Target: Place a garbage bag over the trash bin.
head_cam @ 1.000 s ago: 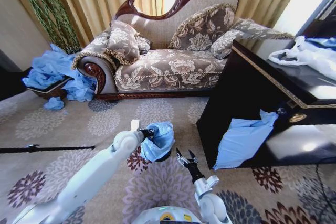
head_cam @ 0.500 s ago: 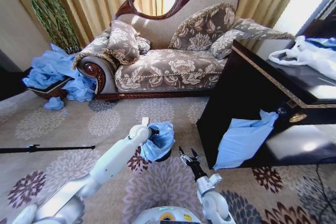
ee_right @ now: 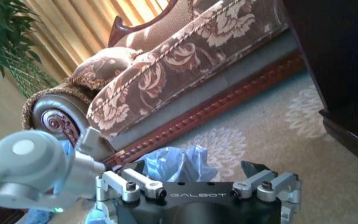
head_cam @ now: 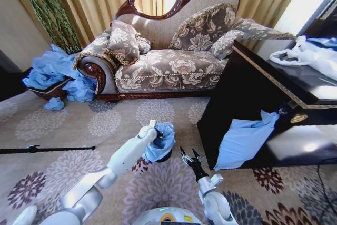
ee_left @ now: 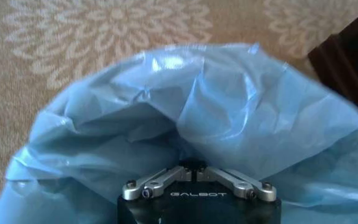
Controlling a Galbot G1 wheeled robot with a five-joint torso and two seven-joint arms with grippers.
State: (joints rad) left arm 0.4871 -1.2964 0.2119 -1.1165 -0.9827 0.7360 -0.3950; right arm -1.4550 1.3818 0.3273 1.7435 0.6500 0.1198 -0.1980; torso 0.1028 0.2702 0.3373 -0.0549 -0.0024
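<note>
Garbage bag draped over trash bin on carpet. Left end effector pinched shut on bag top. Right end effector spread open, empty, just beside bin.

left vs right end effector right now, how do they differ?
Left end effector is at the garbage bag draped on the trash bin, fingers together in the plastic; right end effector hangs beside the bin, open and empty. Left arm reaches further forward; right stays near the base. Both hang low over the carpet.
</note>
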